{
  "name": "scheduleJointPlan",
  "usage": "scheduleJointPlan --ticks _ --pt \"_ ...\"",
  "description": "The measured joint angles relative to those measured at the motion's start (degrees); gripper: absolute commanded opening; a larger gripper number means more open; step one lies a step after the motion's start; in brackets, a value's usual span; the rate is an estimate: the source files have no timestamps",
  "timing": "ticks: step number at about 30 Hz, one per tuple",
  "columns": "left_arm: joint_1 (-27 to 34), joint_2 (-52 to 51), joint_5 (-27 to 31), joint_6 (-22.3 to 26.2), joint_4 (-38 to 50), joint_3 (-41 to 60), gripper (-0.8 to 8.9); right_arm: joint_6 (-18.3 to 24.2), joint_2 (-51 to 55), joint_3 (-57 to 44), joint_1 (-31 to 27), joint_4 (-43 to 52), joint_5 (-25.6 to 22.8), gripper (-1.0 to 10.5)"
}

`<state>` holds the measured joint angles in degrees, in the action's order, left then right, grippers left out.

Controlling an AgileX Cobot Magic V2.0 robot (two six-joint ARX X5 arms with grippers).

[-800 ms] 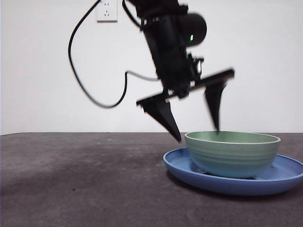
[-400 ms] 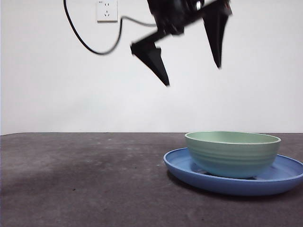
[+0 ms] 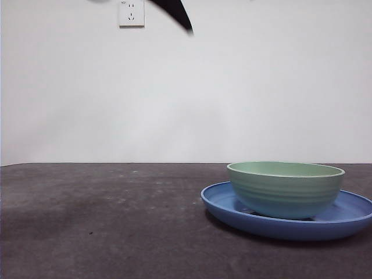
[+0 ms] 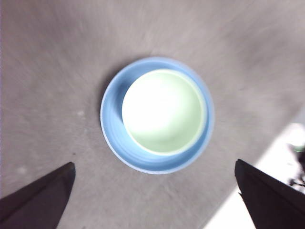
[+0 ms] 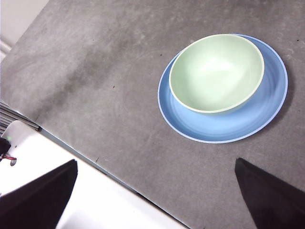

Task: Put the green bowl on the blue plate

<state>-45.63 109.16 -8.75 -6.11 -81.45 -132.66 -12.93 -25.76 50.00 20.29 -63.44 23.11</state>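
Dark grey table (image 3: 104,221), white wall with a socket (image 3: 131,13) behind: your stock on the surface is two items, stacked. Item one, blue plate (image 3: 226,212), flat on the table toward one side in the front view. Item two, green bowl (image 3: 285,189), upright, seated inside the plate's rim and set off-centre, so a wider crescent of blue shows on one side in both wrist views. Left gripper (image 4: 155,191): jaws spread wide, nothing between them, hanging high and almost straight above the bowl (image 4: 164,110); in the front view you get only a black tip (image 3: 174,13) at the top edge. Right gripper (image 5: 155,191): jaws likewise wide and empty, back over the table's near edge, with bowl (image 5: 217,71) and plate (image 5: 224,126) well ahead of it. Left is your nearer arm, directly overhead; no gripper touches either item. Judged from the stack, the placing looks complete, and your only remaining move would be to clear away upward.
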Motion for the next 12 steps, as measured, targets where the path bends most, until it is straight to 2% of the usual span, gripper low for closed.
scheduleJointPlan --ticks 7,12 --pt "0.02 -14.69 -0.02 2.67 0.0 10.19 5.77 0.02 0.0 0.0 0.0 0.37 0.0 5.8" --pt "0.02 -26.23 0.0 3.3 1.6 23.28 5.77 0.02 0.0 0.0 0.0 1.57 -0.02 5.8"
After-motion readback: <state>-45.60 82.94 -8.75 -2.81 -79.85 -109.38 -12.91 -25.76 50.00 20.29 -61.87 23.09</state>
